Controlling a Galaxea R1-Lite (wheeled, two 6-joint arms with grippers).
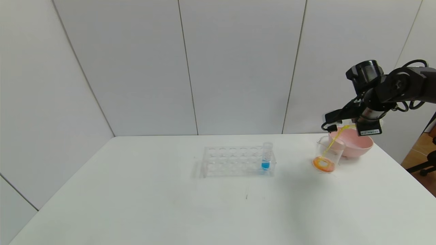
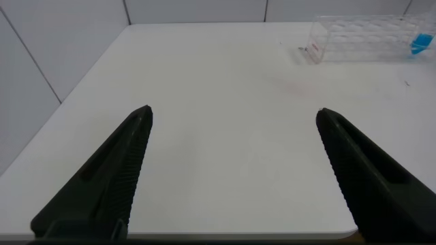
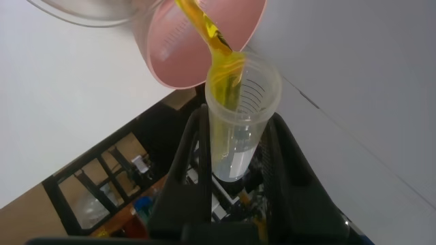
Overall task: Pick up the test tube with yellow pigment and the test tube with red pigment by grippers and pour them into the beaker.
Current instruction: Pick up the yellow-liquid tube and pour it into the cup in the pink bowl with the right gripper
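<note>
On the left my left gripper idles, jaws spread wide over the bare table. Mid-table, the rack holds only the blue tube. Far right, my right gripper pinches the test tube with yellow pigment, streaming into the beaker; I fear overtilt splashes the pink bowl.

In the head view, the right gripper covers most of the yellow tube. The right wrist view cuts off the pink bowl and beaker at its edge. The tube's closed end sticks out past the fingers.
</note>
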